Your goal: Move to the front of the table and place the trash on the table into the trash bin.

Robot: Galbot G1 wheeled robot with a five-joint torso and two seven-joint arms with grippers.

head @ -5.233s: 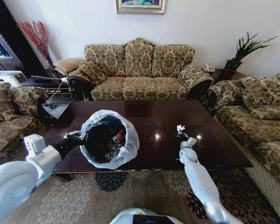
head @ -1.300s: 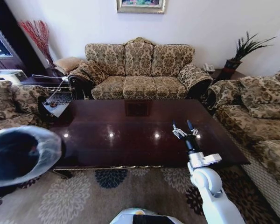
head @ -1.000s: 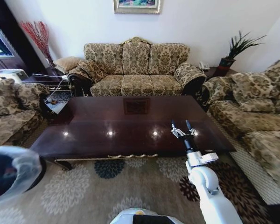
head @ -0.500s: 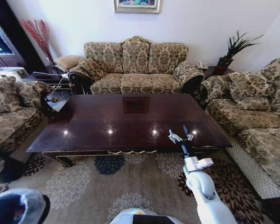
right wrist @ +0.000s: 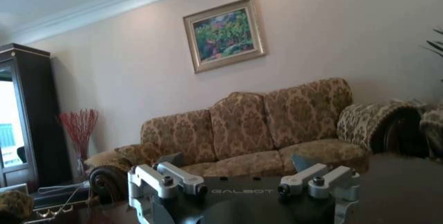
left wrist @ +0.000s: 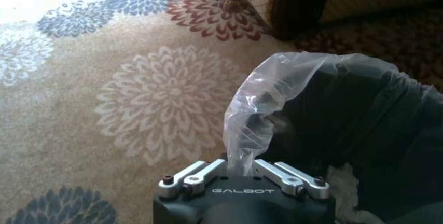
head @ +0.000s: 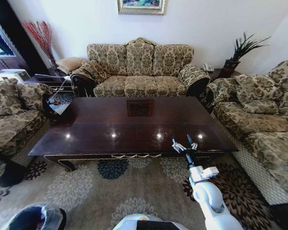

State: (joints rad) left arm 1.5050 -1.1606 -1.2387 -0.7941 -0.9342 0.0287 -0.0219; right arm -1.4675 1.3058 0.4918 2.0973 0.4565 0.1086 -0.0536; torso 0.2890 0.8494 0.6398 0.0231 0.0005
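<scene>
The table (head: 129, 125) of dark glossy wood stands in front of me, gold ornament on its front edge. The trash is out of view. Low at my left, over the carpet, is the black trash bin (head: 36, 219) with its translucent liner. In the left wrist view my left gripper (left wrist: 240, 170) is shut on the bin's lined rim (left wrist: 258, 97). A white crumpled bit (left wrist: 341, 185) lies inside the bin; tissue or liner, I cannot tell. My right gripper (head: 184, 142) hangs open over the table's front edge toward the right, nothing between its fingers (right wrist: 165, 176).
A patterned sofa (head: 141, 72) stands behind the table, with armchairs to the left (head: 12, 112) and right (head: 261, 112). A potted plant (head: 235, 57) sits at the back right. Flowered carpet (head: 110, 191) lies between me and the table.
The view has pulled back from the table. The bin, once held over the table, has gone down to my lower left over the carpet. The right gripper, earlier on a white tissue, is open and higher.
</scene>
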